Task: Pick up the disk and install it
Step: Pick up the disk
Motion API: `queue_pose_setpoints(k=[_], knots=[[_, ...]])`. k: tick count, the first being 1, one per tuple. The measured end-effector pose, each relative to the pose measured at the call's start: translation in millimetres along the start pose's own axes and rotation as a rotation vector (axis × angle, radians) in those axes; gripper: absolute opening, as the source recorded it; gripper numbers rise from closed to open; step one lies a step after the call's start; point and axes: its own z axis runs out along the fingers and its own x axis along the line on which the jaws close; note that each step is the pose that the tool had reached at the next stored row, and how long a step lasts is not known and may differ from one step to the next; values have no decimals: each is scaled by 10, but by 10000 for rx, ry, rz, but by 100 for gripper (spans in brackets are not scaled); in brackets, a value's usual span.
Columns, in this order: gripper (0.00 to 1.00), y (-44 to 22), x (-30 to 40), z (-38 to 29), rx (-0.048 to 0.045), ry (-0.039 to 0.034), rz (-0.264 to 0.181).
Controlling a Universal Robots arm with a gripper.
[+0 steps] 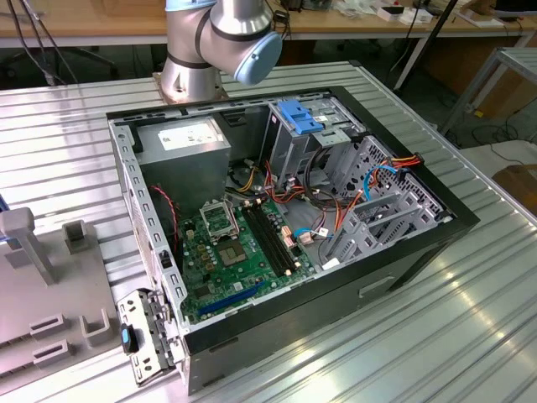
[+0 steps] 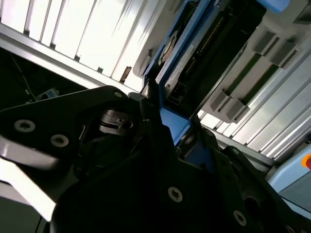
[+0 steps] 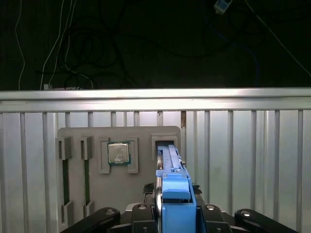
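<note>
Seemingly only the grasp is done: the pincer clasps the flat dark-grey disk by its bright blue plastic frame, edge-on at a slot of the grey holder plate, and fitting it into the open black computer case is left.

The exterior view's top edge crops my silver arm; my black claw hides one end of the blue-framed grey disk.

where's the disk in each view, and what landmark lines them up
exterior view: the grey tray at the exterior view's left is the shared landmark.
first wrist view: the disk stands edge-on in the gripper, in front of that same tray.
second wrist view: the disk sits close up, held in the gripper.
</note>
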Motion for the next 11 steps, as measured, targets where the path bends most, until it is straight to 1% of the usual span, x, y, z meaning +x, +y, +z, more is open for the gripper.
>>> queue_pose_setpoints(k=[2, 3, 4, 7, 8, 9, 10, 11], knots=[[37, -2, 1, -72, 0, -4, 0], [37, -4, 2, -119, -2, -5, 0], [37, -6, 4, -200, -3, -9, 0], [37, -10, 5, -330, -2, -23, 0], [37, -12, 7, -392, -2, -29, 1], [37, -14, 8, -473, -2, -39, 1], [37, -16, 9, -537, -3, -54, 1], [37, -17, 10, -582, -2, -61, 1]])
